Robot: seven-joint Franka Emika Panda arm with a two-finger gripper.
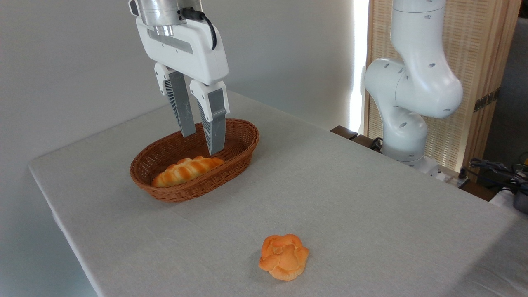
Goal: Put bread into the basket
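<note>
Our gripper (203, 143) hangs empty, seemingly parted, over the basket (246, 149); the bread (284, 256) lies well apart, ungrasped: nothing done.

Matt grey cloth covers the table (371, 198). The basket (241, 152) is brown woven wicker, rough-ribbed. The gripper (203, 143) has glossy white plastic housing and ridged grey fingers (216, 123). The bun (284, 256) looks matt orange.

Bun (284, 256) on table (371, 198), right, before basket (243, 150) with loaf (186, 170).
</note>
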